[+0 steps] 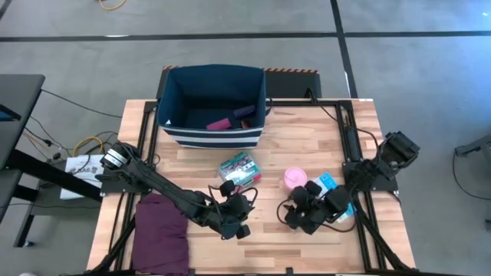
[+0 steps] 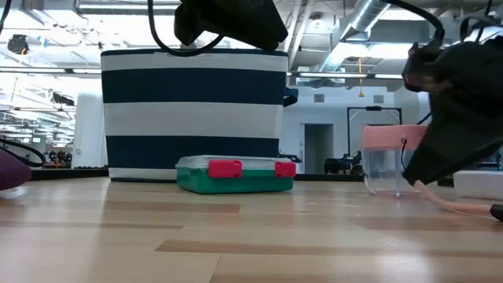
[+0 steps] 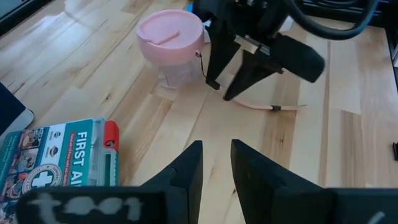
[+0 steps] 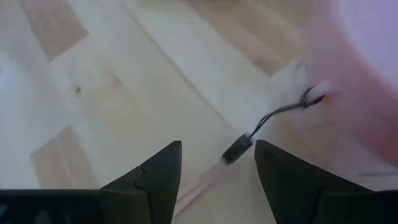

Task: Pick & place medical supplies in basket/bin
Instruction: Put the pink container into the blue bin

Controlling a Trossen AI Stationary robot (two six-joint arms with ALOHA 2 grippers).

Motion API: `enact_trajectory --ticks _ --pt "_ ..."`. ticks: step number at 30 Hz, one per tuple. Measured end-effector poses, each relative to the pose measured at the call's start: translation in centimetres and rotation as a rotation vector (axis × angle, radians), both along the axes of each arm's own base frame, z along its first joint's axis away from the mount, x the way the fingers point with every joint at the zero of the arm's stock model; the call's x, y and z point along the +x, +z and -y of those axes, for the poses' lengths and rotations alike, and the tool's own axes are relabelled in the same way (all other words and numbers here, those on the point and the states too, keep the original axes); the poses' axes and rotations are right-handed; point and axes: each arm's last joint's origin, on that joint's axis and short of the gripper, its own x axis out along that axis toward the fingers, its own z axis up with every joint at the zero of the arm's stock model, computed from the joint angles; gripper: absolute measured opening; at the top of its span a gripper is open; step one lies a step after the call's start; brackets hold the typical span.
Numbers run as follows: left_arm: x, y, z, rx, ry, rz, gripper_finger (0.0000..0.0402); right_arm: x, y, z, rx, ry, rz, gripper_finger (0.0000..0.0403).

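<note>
With fingers apart, the right gripper (image 3: 231,84) reaches for the pink tub (image 3: 171,45) just beside it; next, straddle and squeeze it.

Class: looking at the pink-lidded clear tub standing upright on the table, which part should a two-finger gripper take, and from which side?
Grip the pink-lidded tub across its clear round wall just under the lid, coming from above. It stands upright with open table around it, and the wide flat lid offers little to pinch. The open right gripper is already beside it, near its thin pink strap.
</note>
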Motion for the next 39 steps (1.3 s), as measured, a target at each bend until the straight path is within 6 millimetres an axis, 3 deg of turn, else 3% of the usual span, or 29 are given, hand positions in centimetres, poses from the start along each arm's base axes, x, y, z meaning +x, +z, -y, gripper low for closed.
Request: enact_trajectory --ticks 11,15,23,25,29,34,39 --pt "0.0 0.0 0.1 -0.005 -0.026 -0.012 0.0074 0.6 -0.2 0.8 -0.013 -0.039 -0.001 0.0188" --pt "0.0 0.0 0.1 -0.004 -0.027 -0.012 0.0074 0.5 -0.2 0.9 -0.017 -0.033 -0.009 0.0147" --pt "-0.1 -0.1 0.0 0.002 -0.027 -0.024 0.0074 0.1 -0.4 1.4 -0.069 -0.033 -0.073 0.0022" --pt "-0.1 -0.1 0.0 0.005 -0.027 -0.030 0.0073 0.1 -0.4 1.3 -0.094 0.006 -0.084 0.0012" --pt "-0.1 -0.2 0.0 0.007 -0.026 -0.032 0.0073 0.4 -0.2 0.7 -0.109 0.103 -0.058 0.0028" --pt "-0.1 -0.1 0.0 0.007 -0.024 -0.031 0.0073 0.6 1.4 -0.6 -0.087 0.229 0.044 0.0012" --pt "-0.1 0.2 0.1 0.011 -0.018 -0.018 0.0073 0.3 4.8 -1.2 -0.064 0.304 0.214 0.0017"
